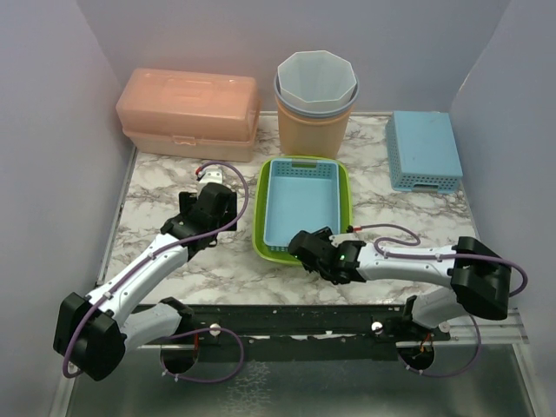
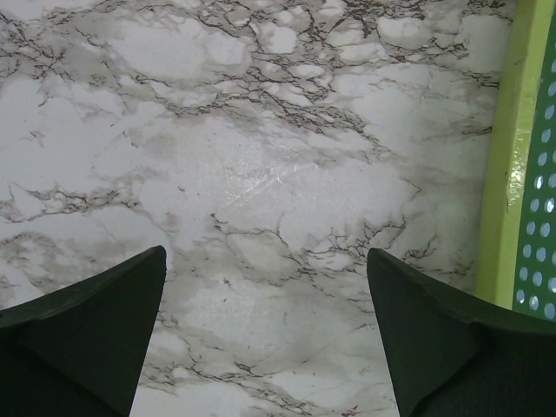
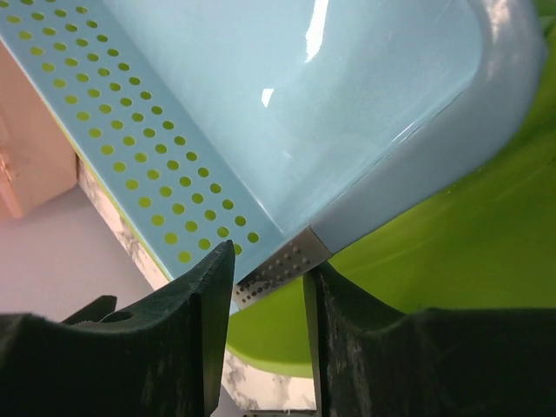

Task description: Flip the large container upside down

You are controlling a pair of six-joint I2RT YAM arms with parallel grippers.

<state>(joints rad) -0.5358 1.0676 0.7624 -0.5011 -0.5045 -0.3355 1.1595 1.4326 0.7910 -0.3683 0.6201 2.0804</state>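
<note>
Overhead, your right gripper point(image 1: 300, 245) is reaching across to the near left corner of the blue basket point(image 1: 300, 204), which is sitting upright and nested inside the larger green basket point(image 1: 260, 208) at the middle of the marble table point(image 1: 156, 208). Your left gripper point(image 1: 208, 201) is hovering over bare marble just left of the green basket, apart from it. An orange lidded box point(image 1: 189, 109) and a tan bin point(image 1: 314, 100) are standing along the back wall.

Through the left wrist camera, you are looking at two dark fingers point(image 2: 87, 330) spread as wide as they go, holding nothing, with the green rim running down the right edge.

Through the right wrist camera, your fingers point(image 3: 174, 347) are standing narrowly apart, straddling the corner of the blue basket's rim. You cannot tell from this angle whether they are pressing on it. Green plastic is showing beneath and beside that corner.
</note>
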